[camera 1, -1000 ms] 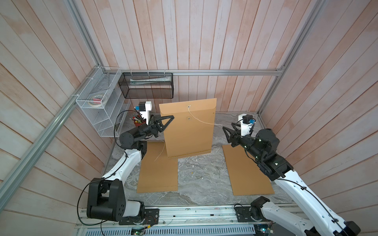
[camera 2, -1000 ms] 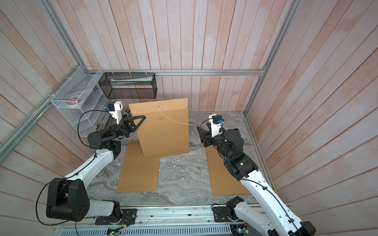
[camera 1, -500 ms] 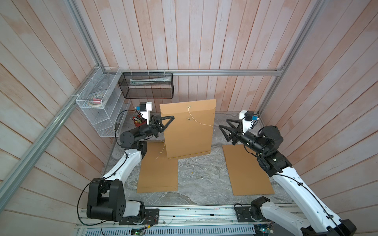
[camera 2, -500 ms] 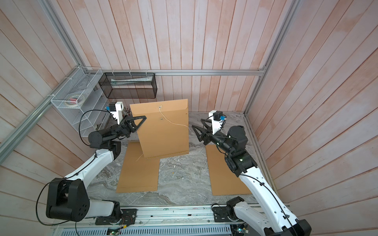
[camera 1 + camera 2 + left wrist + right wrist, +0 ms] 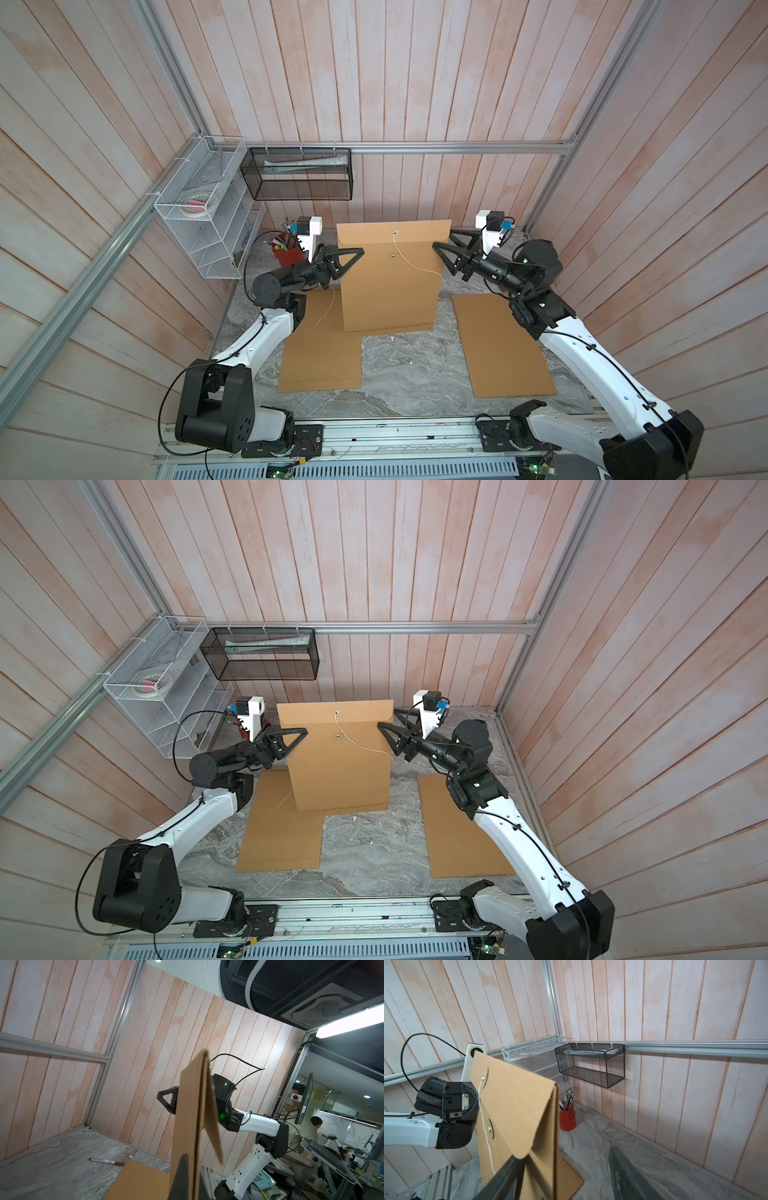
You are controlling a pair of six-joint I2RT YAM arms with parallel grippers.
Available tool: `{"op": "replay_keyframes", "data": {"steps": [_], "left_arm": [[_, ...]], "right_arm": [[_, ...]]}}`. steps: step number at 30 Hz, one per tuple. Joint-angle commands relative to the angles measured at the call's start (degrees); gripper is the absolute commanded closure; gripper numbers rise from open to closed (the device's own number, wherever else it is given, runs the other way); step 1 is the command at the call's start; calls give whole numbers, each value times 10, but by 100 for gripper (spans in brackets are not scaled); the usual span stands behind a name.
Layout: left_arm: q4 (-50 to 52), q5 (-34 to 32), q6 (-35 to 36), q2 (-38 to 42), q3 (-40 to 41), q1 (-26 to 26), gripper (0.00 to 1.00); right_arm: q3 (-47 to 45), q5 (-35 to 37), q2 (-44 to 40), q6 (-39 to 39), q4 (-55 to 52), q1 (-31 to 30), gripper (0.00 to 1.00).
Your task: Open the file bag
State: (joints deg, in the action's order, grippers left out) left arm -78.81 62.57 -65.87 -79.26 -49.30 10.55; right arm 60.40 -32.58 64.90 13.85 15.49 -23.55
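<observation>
The file bag (image 5: pixel 390 286) (image 5: pixel 340 766) is a brown paper envelope standing upright over the marble table. My left gripper (image 5: pixel 353 255) (image 5: pixel 297 735) is shut on its left edge; the left wrist view shows the bag (image 5: pixel 188 1126) edge-on, pinched at my left gripper (image 5: pixel 192 1178). The flap (image 5: pixel 517 1105) hangs slightly off the body. Its white string (image 5: pixel 409 259) dangles loose from the button. My right gripper (image 5: pixel 442 239) (image 5: pixel 562 1167) is open at the bag's upper right edge. One finger (image 5: pixel 508 1172) sits in front under the flap corner, the other finger (image 5: pixel 618 1159) is behind.
Two more brown envelopes lie flat on the table, a left envelope (image 5: pixel 322 349) and a right envelope (image 5: pixel 503 345). A red pen cup (image 5: pixel 286 253), a white wire rack (image 5: pixel 208 224) and a black mesh basket (image 5: pixel 301 174) line the back left. A marker (image 5: pixel 107 1161) lies on the table.
My right gripper has swung up and left to the bag's upper right edge, and its jaws have spread wider. The left gripper and the bag have moved slightly down and to the right.
</observation>
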Motion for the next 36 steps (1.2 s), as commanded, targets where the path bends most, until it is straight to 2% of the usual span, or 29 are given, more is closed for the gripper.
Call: {"op": "replay_keyframes", "data": {"steps": [1,8,19,23,26,29,31,34,36], "left_arm": [[-31,4,-9,19,15,2,100],[-34,13,-15,27,33,6,100],[-41,37,-12,29,58,22,100],[-35,50,-6,31,63,24,100],[-21,50,8,37,64,23,100],[2,49,29,44,63,24,100],[21,45,47,50,61,24,100],[38,39,65,54,61,24,100],[38,36,69,54,60,23,100]], "right_arm": [[13,-30,7,15,43,2,34],[16,-67,3,22,77,2,34],[46,-115,1,18,66,2,35],[49,-136,2,22,65,2,38],[53,-152,4,30,62,2,50],[56,-161,5,33,55,2,77],[56,-163,4,33,50,2,90],[55,-166,1,32,45,2,100],[54,-165,-2,31,42,2,100]]}}
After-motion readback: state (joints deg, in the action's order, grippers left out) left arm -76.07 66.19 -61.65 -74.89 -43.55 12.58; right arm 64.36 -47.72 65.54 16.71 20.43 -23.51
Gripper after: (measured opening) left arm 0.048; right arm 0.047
